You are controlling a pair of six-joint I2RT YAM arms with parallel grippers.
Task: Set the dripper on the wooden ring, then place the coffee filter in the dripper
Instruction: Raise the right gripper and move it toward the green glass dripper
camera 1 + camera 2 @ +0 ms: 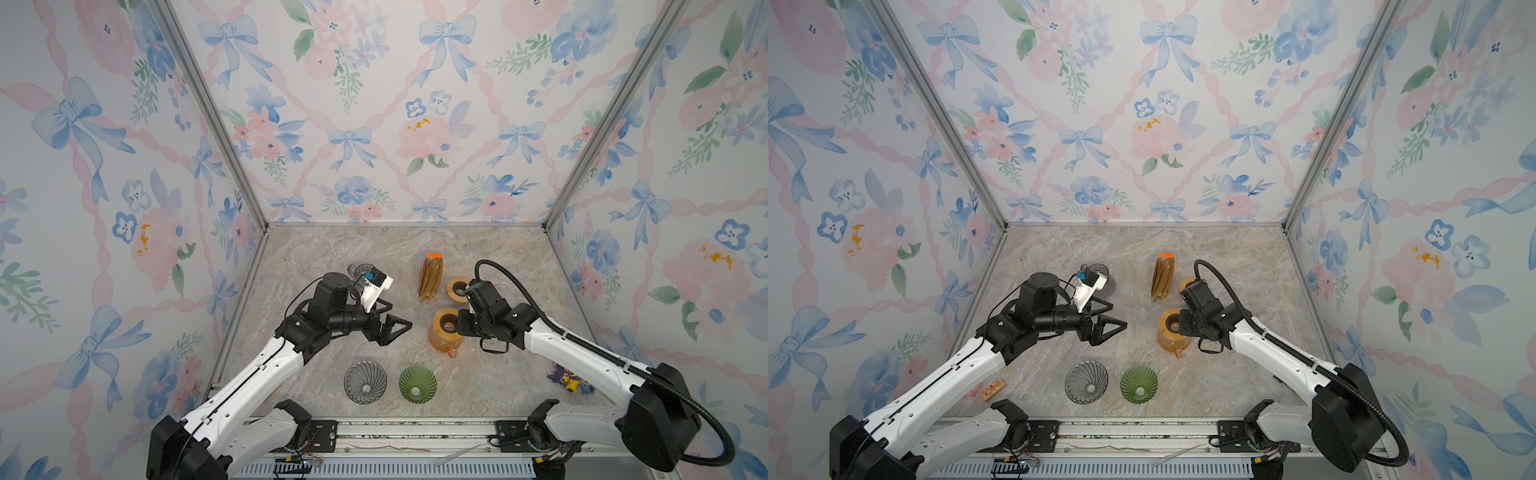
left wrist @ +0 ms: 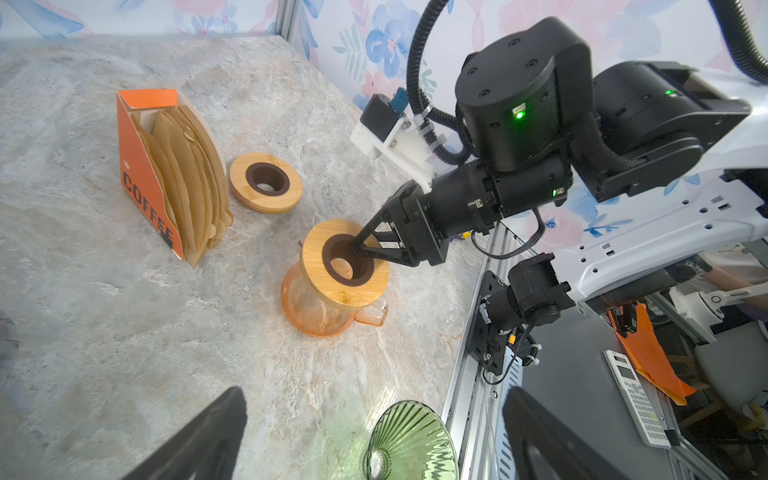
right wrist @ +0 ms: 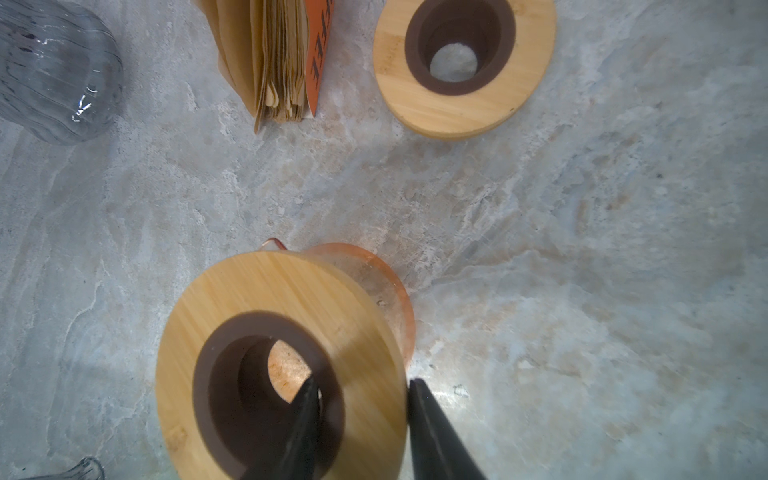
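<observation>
Bamboo ring (image 3: 282, 286) atop orange carafe (image 2: 316, 309), in the pinch of right gripper (image 3: 360, 381); left gripper (image 1: 401, 316) wide apart.

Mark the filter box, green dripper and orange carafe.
filter box (image 2: 139, 174), left wrist view, orange side panel.
green dripper (image 1: 417, 379), in a top view, ribbed inner wall.
orange carafe (image 2: 313, 309), left wrist view, glass body.

Left arm (image 1: 257, 370) and right arm (image 1: 582, 347) have white shells, black joints, black trussed triangular fingers (image 1: 403, 325); a ribbed black hose (image 1: 523, 291) follows the right.
</observation>
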